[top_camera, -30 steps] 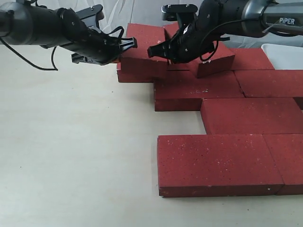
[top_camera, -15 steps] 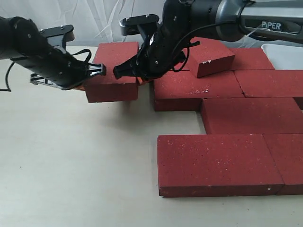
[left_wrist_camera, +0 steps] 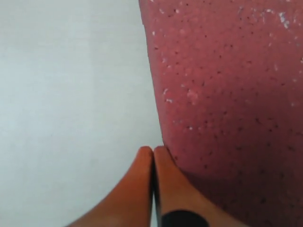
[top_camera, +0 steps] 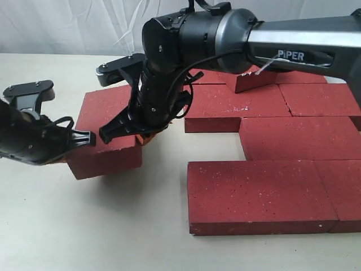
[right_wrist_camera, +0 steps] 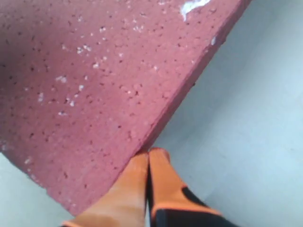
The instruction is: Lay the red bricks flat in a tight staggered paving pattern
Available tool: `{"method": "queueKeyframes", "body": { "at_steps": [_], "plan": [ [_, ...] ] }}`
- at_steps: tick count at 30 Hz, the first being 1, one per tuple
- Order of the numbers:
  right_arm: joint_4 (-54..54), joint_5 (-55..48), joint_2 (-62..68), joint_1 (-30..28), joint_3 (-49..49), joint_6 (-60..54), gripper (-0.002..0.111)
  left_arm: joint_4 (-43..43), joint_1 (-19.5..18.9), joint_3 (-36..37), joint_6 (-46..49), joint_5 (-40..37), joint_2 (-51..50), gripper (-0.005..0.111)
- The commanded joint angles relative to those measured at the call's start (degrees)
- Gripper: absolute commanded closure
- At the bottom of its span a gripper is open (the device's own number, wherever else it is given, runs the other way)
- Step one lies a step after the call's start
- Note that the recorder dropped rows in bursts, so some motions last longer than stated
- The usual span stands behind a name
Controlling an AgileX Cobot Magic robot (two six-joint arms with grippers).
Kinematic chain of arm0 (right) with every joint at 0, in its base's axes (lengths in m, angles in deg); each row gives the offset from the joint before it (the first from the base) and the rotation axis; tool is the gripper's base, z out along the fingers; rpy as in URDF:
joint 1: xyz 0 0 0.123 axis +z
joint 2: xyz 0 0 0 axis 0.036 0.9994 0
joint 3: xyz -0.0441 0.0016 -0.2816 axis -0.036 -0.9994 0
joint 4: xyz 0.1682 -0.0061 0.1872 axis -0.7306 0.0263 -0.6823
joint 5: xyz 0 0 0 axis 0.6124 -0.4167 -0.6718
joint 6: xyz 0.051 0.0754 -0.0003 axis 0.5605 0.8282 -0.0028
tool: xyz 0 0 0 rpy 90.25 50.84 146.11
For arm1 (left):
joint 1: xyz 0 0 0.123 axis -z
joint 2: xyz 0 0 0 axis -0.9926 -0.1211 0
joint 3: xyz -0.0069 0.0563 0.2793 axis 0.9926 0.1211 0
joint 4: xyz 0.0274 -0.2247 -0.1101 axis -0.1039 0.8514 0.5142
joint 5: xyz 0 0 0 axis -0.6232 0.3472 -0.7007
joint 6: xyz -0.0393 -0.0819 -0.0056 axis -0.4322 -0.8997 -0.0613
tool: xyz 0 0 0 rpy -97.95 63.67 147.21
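Evidently the loose red brick is a stiff, heavy slab with a rough, gritty face, so it should neither flex nor slip easily. Its weight and width make a squeeze from two opposite edges the sensible hold, rather than a pinch from one arm. It sits at the left of the worktop, apart from the laid red bricks on the right. Whether it rests on the surface or hangs just above it cannot be told.

The left pincer has its orange fingers together, and their tips press against the brick's edge, low and near a corner. The right pincer likewise has its fingers together and butted against an opposite edge. Neither pincer is clamped around the slab; the brick is caught between the two.

In the exterior view the left arm lies low and reaches in from the left. The right arm stretches across from the right, its wrist bent steeply down over the brick. One more brick lies tilted at the back of the pattern.
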Motion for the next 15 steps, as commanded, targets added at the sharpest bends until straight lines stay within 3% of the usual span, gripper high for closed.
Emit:
{"method": "queueKeyframes", "body": {
  "at_steps": [1, 9, 15],
  "plan": [
    [-4.8, 4.3, -0.1, 1.4, -2.1, 0.3, 0.109, 3.3, 1.2, 5.9, -1.4, 6.1, 4.0, 0.107],
    [5.3, 9.0, 0.8, 1.3, -9.0, 8.1, 0.109, 3.5, 1.2, 11.6, -4.2, 12.1, 4.6, 0.107],
    [9.9, 8.4, -1.2, 1.3, -9.0, 11.9, 0.109, 3.3, 1.0, 11.9, -4.2, 13.1, 4.6, 0.107]
  ]
}}
